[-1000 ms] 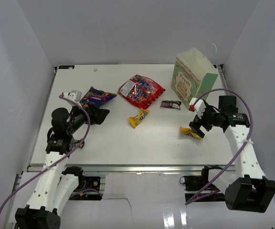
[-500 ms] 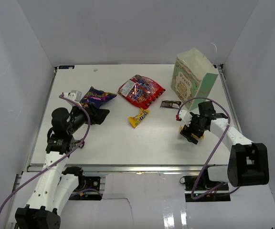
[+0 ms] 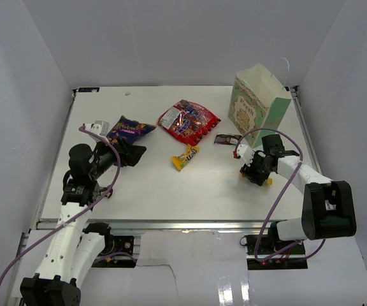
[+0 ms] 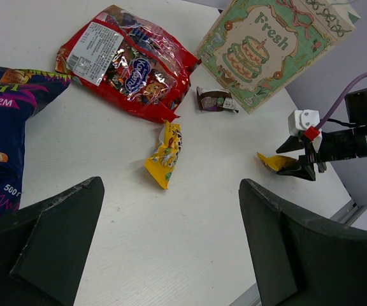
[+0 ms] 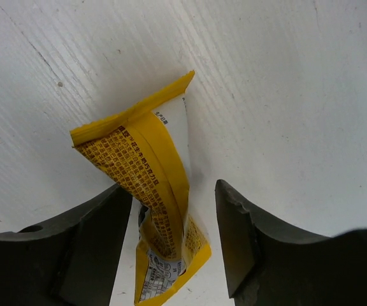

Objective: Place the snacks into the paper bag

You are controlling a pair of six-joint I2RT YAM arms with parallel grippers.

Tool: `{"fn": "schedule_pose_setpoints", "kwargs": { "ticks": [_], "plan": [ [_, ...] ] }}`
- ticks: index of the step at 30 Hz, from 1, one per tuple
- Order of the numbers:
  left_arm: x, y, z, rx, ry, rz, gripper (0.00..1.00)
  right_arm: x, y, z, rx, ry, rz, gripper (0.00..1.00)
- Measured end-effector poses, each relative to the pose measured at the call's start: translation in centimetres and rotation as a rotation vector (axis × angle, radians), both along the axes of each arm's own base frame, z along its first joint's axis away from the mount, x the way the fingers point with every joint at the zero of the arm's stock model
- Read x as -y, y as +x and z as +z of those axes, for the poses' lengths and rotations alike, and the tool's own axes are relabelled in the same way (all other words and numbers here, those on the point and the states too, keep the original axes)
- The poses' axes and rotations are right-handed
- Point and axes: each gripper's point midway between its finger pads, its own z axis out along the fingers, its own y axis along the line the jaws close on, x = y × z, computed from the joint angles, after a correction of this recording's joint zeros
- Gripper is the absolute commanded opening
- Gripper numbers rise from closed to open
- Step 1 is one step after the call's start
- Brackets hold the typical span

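The mint-green paper bag (image 3: pixel 260 102) stands upright at the back right and also shows in the left wrist view (image 4: pixel 273 51). My right gripper (image 3: pixel 257 173) is low on the table in front of it, open, its jaws (image 5: pixel 174 191) on either side of a small yellow packet (image 5: pixel 158 185) that lies between them. The dark brown wrapper (image 3: pixel 227 139) lies by the bag's foot. The red candy bag (image 3: pixel 188 121) and the second yellow packet (image 3: pixel 185 156) lie mid-table. My left gripper (image 3: pixel 136 153) is open and empty beside the purple-blue bag (image 3: pixel 130 129).
White walls close in the table on the left, back and right. The table's front edge (image 3: pixel 171 223) runs just ahead of the arm bases. A purple cable (image 3: pixel 279 191) loops along the right arm.
My right arm has folded down and its gripper has dropped low over the yellow packet on the table. The left arm has not moved.
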Motion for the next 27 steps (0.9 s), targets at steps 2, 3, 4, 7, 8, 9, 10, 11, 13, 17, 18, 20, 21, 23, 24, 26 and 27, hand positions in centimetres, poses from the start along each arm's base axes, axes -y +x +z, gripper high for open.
{"fn": "schedule_pose_setpoints", "kwargs": {
  "ticks": [2,3,4,7,8,9,10,11,13,17,18,20,21,23,24,26,27],
  "plan": [
    [0.0,0.0,0.0,0.0,0.0,0.0,0.98,0.0,0.1,0.0,0.004,0.001,0.0,0.48],
    [0.0,0.0,0.0,0.0,0.0,0.0,0.98,-0.1,0.2,0.1,0.006,0.003,0.001,0.44],
    [0.0,0.0,0.0,0.0,0.0,0.0,0.98,-0.1,0.2,0.1,0.007,0.006,0.003,0.38],
    [0.0,0.0,0.0,0.0,0.0,0.0,0.98,-0.5,0.0,0.3,0.009,0.024,0.02,0.23],
    [0.0,0.0,0.0,0.0,0.0,0.0,0.98,-0.7,-0.2,0.4,0.005,0.037,0.028,0.22],
    [0.0,0.0,0.0,0.0,0.0,0.0,0.98,-1.0,-0.5,0.6,-0.001,0.053,0.038,0.21],
    [0.0,0.0,0.0,0.0,0.0,0.0,0.98,-1.4,-0.9,1.1,-0.002,0.072,0.05,0.2],
    [0.0,0.0,0.0,0.0,0.0,0.0,0.98,-1.7,-1.2,1.6,0.001,0.091,0.063,0.2],
    [0.0,0.0,0.0,0.0,0.0,-0.001,0.98,-2.7,-1.7,4.0,0.02,0.147,0.097,0.19],
    [0.0,0.0,0.0,-0.001,0.0,-0.003,0.98,-5.0,0.3,13.5,0.213,0.268,0.165,0.17],
    [0.0,0.0,0.0,-0.002,0.0,-0.003,0.98,-5.5,1.0,16.7,0.287,0.296,0.181,0.17],
    [0.0,0.0,-0.1,-0.003,0.0,-0.003,0.98,-5.9,2.3,23.1,0.424,0.342,0.193,0.17],
    [0.0,0.0,-0.1,-0.002,0.0,-0.003,0.98,-5.9,2.8,26.1,0.487,0.362,0.191,0.17],
    [0.0,0.0,-0.1,-0.003,0.0,-0.003,0.98,-5.5,4.0,31.9,0.604,0.396,0.17,0.17],
    [0.1,0.0,-0.1,-0.003,0.0,-0.004,0.98,-5.1,4.7,34.1,0.657,0.407,0.154,0.17],
    [0.1,0.0,-0.1,-0.003,0.0,-0.006,0.98,-4.6,6.0,37.6,0.727,0.436,0.114,0.17],
    [0.1,0.0,-0.1,-0.003,0.0,-0.006,0.98,-4.3,7.0,38.9,0.753,0.449,0.091,0.17]
  ]
}}
